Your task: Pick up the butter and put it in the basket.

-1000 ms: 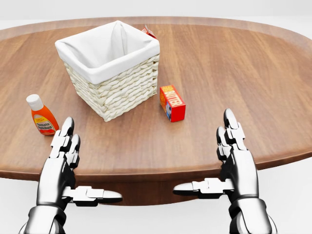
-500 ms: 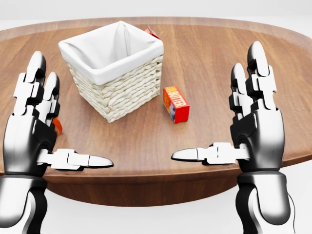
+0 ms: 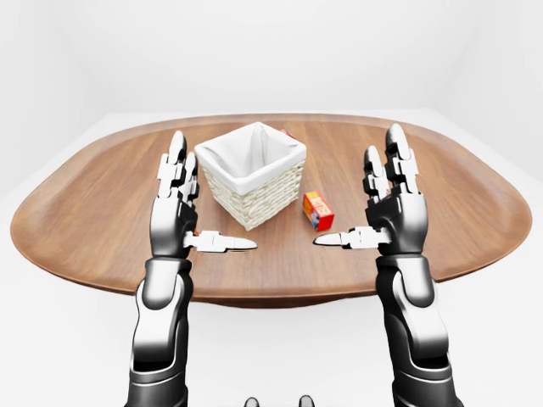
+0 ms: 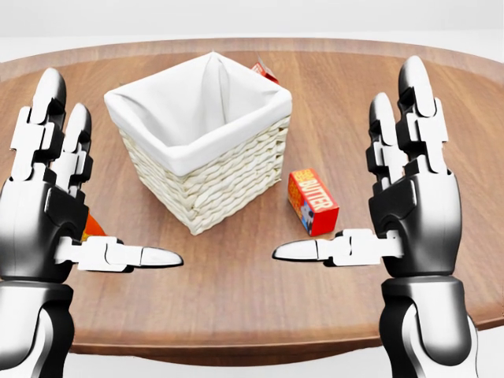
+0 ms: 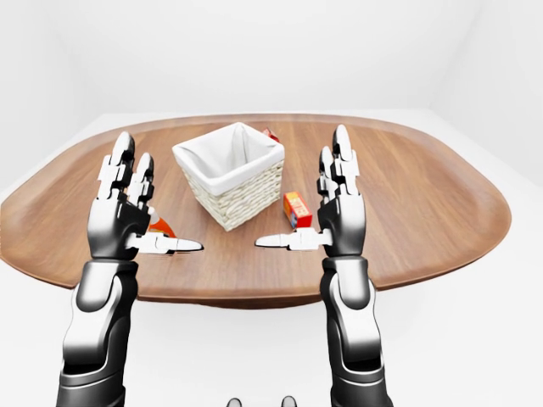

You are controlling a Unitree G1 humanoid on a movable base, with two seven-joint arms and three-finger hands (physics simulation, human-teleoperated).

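The butter [image 4: 313, 201], a small red and orange box, lies on the wooden table [image 4: 236, 307] just right of the basket [image 4: 236, 177]. The basket is white wicker with a white cloth lining and nothing visible inside. My left hand [image 4: 102, 197] is raised at the left of the head view, fingers up and thumb pointing inward, open and holding nothing. My right hand [image 4: 346, 181] mirrors it at the right, open, its thumb [image 4: 315, 252] hovering just below the butter in the picture without touching it.
A ketchup bottle [image 5: 159, 226] stands left of the basket, mostly hidden behind my left hand in the head view. A small red packet [image 4: 266, 72] peeks out beyond the basket's far corner. The table's near edge runs under my wrists.
Both hands rose from the table's near edge to upright open poses. The whole picture has shifted: the camera moved nearer, so basket and butter look larger and further right.
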